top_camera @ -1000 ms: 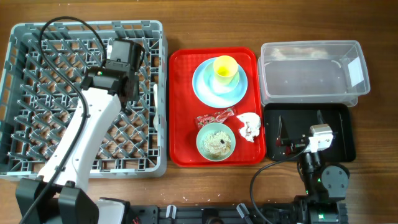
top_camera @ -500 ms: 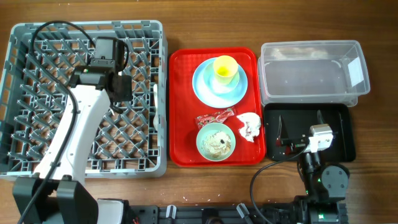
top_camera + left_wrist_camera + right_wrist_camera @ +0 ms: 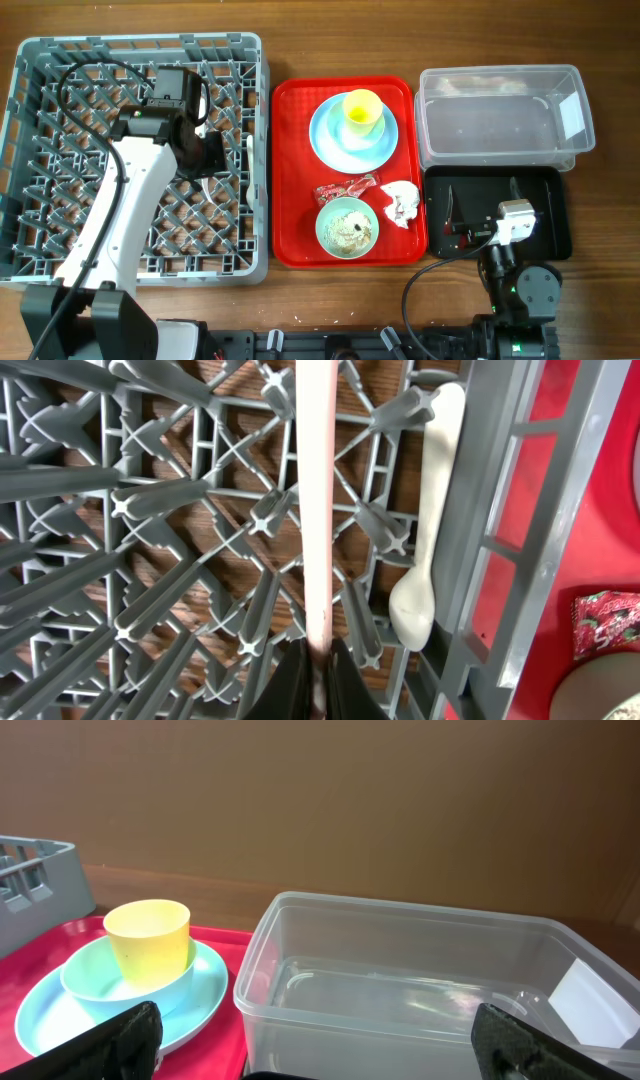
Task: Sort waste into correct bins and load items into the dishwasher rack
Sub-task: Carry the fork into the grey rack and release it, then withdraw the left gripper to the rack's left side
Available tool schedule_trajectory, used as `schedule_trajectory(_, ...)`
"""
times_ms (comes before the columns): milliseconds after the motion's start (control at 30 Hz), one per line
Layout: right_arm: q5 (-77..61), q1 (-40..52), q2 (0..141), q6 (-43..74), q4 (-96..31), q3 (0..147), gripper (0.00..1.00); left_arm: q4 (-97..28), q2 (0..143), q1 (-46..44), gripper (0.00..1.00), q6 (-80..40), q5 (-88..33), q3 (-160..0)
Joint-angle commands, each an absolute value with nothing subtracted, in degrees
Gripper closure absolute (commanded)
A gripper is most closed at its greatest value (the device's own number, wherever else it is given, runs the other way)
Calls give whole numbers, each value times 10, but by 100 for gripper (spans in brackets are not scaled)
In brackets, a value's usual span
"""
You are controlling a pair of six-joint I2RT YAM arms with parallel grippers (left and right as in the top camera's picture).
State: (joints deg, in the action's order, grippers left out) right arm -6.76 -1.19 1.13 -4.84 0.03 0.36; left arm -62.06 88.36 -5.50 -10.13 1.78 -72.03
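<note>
Knife (image 3: 318, 510): a white handle runs straight out from the fingers, above the pegs. Its far end is cut off in the left wrist view, and I cannot tell whether it touches a peg.
Left end effector (image 3: 318, 672): pressed together, pinching the knife partway along, over the rack's right half.
Spoon (image 3: 425, 560): lies inside the rack, along its right wall and just right of the knife, bowl end toward the wrist camera.
Rack (image 3: 40, 130): grey crate on the left of the counter (image 3: 600, 300), with its right wall beside the red tray.
Red tray (image 3: 290, 200): between the rack and the two bins.
Wrapper (image 3: 346, 187): red, mid-tray, just above the bowl.
Bowl (image 3: 322, 225): mint green, at the tray's front, with whitish scraps (image 3: 347, 228) inside.
Napkin (image 3: 399, 201): crumpled white, right of the bowl and near the tray's right edge.
Plate (image 3: 330, 140): pale blue, at the tray's back.
Cup (image 3: 361, 110): yellow, upright in a pale blue bowl on the plate.
Tub (image 3: 500, 150): clear, at back right, beside the tray.
Black tray (image 3: 550, 225): in front of the tub.
Right end effector (image 3: 482, 198): over the black tray, fingers spread wide, holding nothing.
</note>
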Motion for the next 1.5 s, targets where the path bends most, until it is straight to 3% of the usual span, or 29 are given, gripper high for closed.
schedule_trajectory(0,-60,-9,10,-54,3,3,0,-608,891,-54,96,-116,9,-693)
schedule_trajectory(467,-60,-9,10,-54,3,3,0,-610,891,-54,92,-92,6,-649)
schedule_trajectory(767,-60,-9,10,-54,4,3,0,-609,890,-54,69,-93,6,-648)
schedule_trajectory(1000,-60,-9,10,-54,3,3,0,-620,871,-54,71,-95,-4,-687)
schedule_trajectory(1100,-60,-9,10,-54,4,3,0,-611,847,-63,73,-126,-98,-708)
schedule_trajectory(1233,-60,-9,10,-54,3,3,0,-570,833,-122,72,-163,-232,-708)
schedule_trajectory(1367,-60,-9,10,-54,3,3,0,-552,834,-223,68,-173,-189,-702)
schedule_trajectory(1467,-60,-9,10,-54,4,3,0,-529,835,-326,72,-221,-110,-690)
